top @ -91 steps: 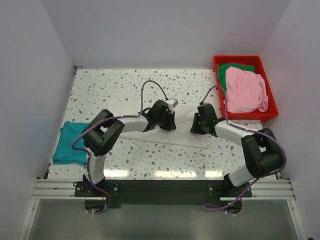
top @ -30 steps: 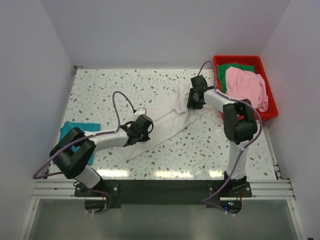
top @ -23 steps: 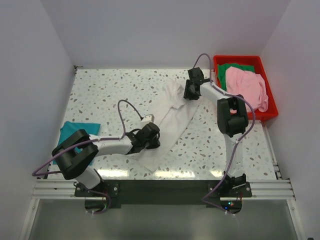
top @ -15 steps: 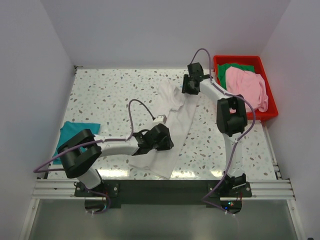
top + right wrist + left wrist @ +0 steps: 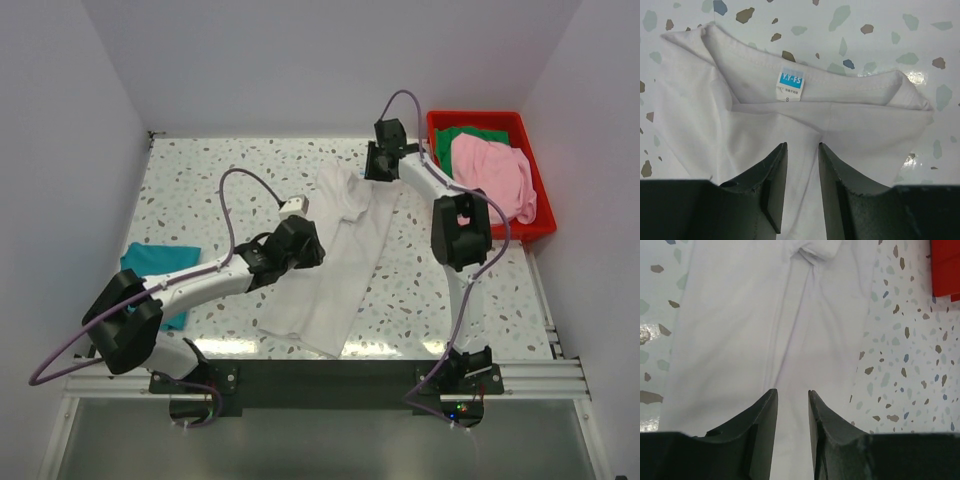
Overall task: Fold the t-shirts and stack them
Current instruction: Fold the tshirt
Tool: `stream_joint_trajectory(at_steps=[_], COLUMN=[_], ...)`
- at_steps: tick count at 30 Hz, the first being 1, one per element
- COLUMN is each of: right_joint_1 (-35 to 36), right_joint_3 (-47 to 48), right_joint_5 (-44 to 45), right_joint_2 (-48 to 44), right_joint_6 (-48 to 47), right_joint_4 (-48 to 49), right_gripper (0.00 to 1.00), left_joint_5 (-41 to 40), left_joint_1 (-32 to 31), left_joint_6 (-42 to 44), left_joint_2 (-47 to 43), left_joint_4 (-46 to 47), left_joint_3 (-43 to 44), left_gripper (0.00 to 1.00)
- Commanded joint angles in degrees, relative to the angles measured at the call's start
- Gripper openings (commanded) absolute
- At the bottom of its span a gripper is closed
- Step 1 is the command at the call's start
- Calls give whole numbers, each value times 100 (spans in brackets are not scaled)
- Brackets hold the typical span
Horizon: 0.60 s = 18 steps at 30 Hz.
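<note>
The off-white t-shirt lies on the table as a long narrow strip, collar at the far end. My left gripper hovers over its middle; in the left wrist view the jaws are a little apart and hold nothing, with the shirt under them. My right gripper is at the collar end; its jaws are apart over the shirt, just short of the neck label. The teal t-shirt lies folded at the left edge. The pink t-shirt and green t-shirt lie crumpled in the bin.
The red plastic bin stands at the far right corner, close behind my right arm; its corner shows in the left wrist view. The speckled table is walled on the left, back and right.
The white shirt was dragged from lying across the table to lying lengthwise. The right gripper carried the collar to the far side. The left gripper rose over the shirt's middle.
</note>
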Motion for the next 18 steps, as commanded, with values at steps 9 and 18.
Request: stream_joint_trajectory(at_steps=[9, 18], right_joint_1=[-14, -6], right_joint_3=[396, 194], right_joint_5=[-33, 19], right_joint_2=[474, 422], right_joint_6=[-28, -19], right_joint_4=[41, 234], right_gripper=[34, 28], left_joint_5=[-103, -121], left_joint_1=[221, 257], left_joint_6=[318, 222], left_joint_2=[-458, -502], left_joint_4=[-119, -58], left_joint_3=[-458, -791], left_gripper=[35, 35])
